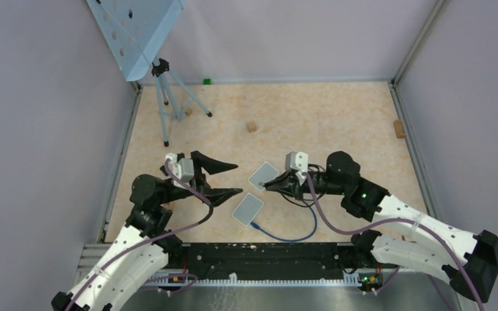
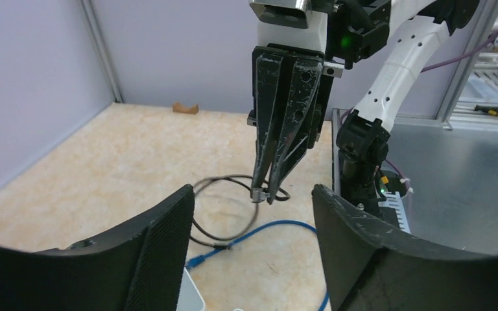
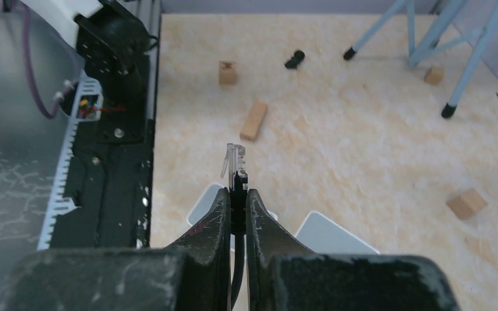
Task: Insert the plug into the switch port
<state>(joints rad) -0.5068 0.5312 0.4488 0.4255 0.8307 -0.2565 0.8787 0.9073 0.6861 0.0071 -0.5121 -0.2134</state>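
Note:
My right gripper (image 3: 237, 194) is shut on the black boot of a cable, and its clear plug (image 3: 235, 159) sticks out past the fingertips. In the top view that gripper's tips hover over the near corner of the farther of two flat light-grey boxes (image 1: 263, 175) (image 1: 248, 208). I cannot tell which box is the switch, and no port shows. The dark cable (image 2: 220, 214) trails in a loop on the floor under the plug (image 2: 257, 193). My left gripper (image 1: 230, 178) stands open and empty just left of the boxes, facing the right gripper (image 2: 264, 194).
A blue cable (image 1: 292, 236) with a blue plug (image 2: 198, 261) lies by the near box. Small wooden blocks (image 1: 251, 126) (image 1: 399, 128) (image 3: 253, 120) are scattered on the floor. A blue tripod (image 1: 165, 97) stands at the back left. The black base rail (image 1: 259, 253) runs along the near edge.

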